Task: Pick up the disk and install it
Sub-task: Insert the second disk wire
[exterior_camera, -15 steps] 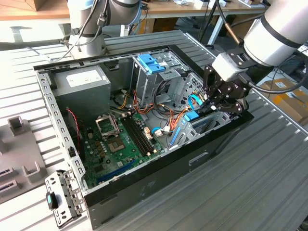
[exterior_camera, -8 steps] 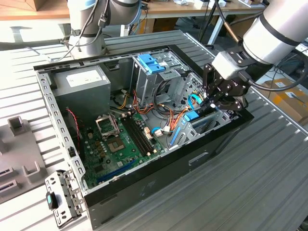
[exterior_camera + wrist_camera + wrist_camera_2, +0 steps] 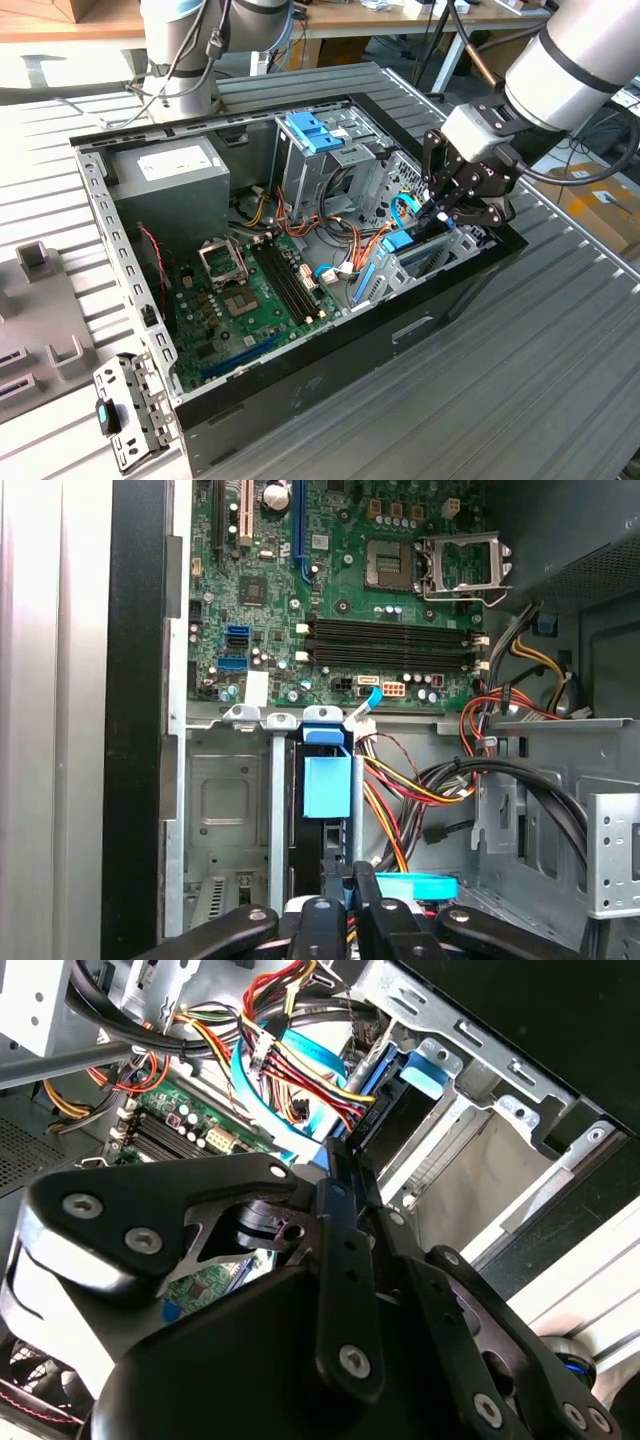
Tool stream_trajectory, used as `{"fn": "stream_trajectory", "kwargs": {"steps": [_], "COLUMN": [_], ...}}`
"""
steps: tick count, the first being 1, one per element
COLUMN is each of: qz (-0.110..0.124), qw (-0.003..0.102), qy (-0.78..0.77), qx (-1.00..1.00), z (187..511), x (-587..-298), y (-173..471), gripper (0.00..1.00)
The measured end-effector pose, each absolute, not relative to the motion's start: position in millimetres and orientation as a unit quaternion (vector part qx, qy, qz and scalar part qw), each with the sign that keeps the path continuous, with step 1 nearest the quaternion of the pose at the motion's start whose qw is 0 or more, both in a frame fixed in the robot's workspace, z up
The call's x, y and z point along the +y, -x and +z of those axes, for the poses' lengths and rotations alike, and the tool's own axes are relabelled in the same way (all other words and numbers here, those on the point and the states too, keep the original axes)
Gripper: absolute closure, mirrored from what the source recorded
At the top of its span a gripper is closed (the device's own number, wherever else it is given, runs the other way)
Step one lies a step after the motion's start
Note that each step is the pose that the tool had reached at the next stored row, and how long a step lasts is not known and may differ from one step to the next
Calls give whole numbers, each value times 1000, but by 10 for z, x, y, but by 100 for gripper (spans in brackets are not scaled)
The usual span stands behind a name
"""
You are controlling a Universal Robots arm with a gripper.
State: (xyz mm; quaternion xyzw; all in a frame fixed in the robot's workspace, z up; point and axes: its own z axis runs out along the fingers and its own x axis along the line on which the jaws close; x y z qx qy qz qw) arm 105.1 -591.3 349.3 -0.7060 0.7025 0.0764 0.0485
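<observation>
In the bay (image 3: 225,810), disk (image 3: 326,785) upright, edge-on, under tool (image 3: 352,895)

Black claw (image 3: 440,212) at right of the exterior view, hanging off a white-and-grey arm (image 3: 560,70). Green motherboard (image 3: 340,590) fills the upper middle of the first wrist view, black memory slots striped across it. Bright blue plastic rail (image 3: 327,780) sits at centre there, against bare silver metal bays (image 3: 215,810). Red, yellow, orange and black wires (image 3: 290,1055) tangle at the top of the second wrist view, a light-blue ribbon cable (image 3: 265,1100) curling through them. Grey power-supply box (image 3: 165,175), white sticker, upper left of the exterior view. Black case (image 3: 330,370) on a ribbed silver-grey worktop (image 3: 540,360).
</observation>
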Motion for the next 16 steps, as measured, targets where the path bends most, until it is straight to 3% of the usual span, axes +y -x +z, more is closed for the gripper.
{"fn": "stream_trajectory", "kwargs": {"steps": [16], "qz": [78], "qw": [47], "qy": [705], "qx": [704], "z": [3434], "x": [-5913], "y": [-1072], "gripper": [84]}}
